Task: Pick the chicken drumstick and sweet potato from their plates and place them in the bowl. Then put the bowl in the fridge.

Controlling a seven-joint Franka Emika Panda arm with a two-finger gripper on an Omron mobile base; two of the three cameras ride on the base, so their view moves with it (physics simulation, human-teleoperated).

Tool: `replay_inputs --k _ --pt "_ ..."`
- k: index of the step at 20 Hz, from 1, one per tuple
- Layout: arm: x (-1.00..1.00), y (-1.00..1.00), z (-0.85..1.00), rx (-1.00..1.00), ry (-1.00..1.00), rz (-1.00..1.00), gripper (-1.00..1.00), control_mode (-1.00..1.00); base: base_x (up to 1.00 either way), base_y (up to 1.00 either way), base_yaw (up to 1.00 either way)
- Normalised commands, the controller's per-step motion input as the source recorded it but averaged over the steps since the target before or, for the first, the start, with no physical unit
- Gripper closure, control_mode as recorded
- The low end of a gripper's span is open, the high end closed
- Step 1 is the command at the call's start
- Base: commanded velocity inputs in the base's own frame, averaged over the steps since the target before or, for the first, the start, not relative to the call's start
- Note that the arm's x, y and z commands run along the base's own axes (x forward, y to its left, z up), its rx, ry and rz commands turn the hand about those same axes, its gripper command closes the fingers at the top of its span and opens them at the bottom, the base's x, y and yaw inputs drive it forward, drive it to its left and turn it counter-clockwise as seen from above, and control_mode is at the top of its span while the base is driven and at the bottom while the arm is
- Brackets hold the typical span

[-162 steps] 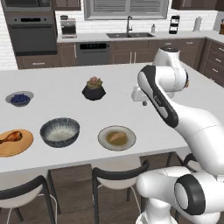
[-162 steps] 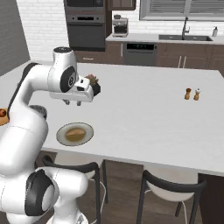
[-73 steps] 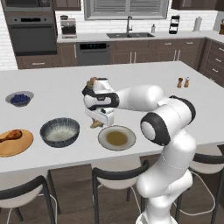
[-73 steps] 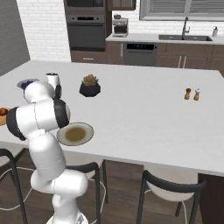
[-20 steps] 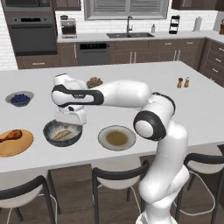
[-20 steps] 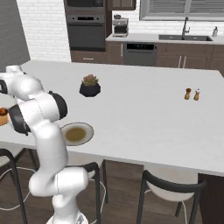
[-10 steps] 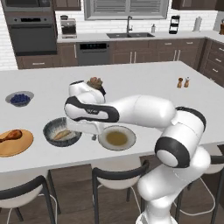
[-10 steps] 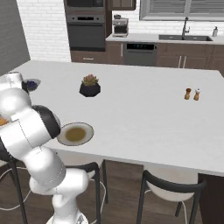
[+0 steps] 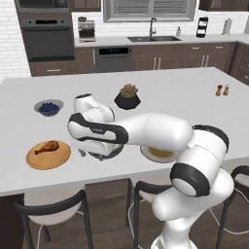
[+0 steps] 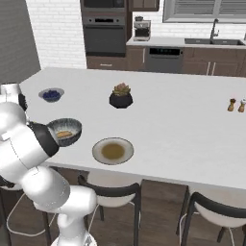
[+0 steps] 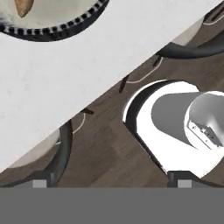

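From my hand camera I look down past the worktop (image 11: pixel 57 83) edge to the wood floor, with the bowl (image 11: pixel 65 24) at the top of the picture and the sweet potato (image 11: pixel 24 8) lying inside it; the finger tips barely show at the bottom, so I cannot tell whether the hand is open or closed. In the left base view the arm bends low over the bowl (image 9: pixel 99 154), covering most of it, near the front edge of the worktop (image 9: pixel 185 97). The right base view gives me the bowl (image 10: pixel 65 131) clear, the tan sweet potato (image 10: pixel 64 135) resting in its pale inside. Left of the bowl the drumstick (image 9: pixel 47 146) lies on the orange plate (image 9: pixel 48 155). On the other side the grey plate (image 10: pixel 113 150) sits bare, apart from the bowl. Further back stand a berry bowl (image 9: pixel 48 107) and a potted plant (image 9: pixel 128 96), and well off to the right the salt and pepper shakers (image 9: pixel 222 89).
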Motion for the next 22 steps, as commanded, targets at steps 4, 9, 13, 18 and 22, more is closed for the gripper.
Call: replay_inputs --k 4,9,13,18,22 --pt "0.00 0.00 0.00 0.00 0.00 0.00 -1.00 1.00 0.17 0.64 0.00" --pt "0.00 0.00 0.00 0.00 0.00 0.00 -1.00 1.00 0.59 0.13 0.00" --pt "0.00 0.00 0.00 0.00 0.00 0.00 -1.00 1.00 0.46 0.09 0.01" --pt "0.34 0.10 -0.07 0.00 -0.01 0.04 -1.00 -1.00 0.00 0.00 0.00" --pt "1.00 0.03 -0.01 0.00 -0.05 0.03 -1.00 -1.00 0.00 0.00 0.00"
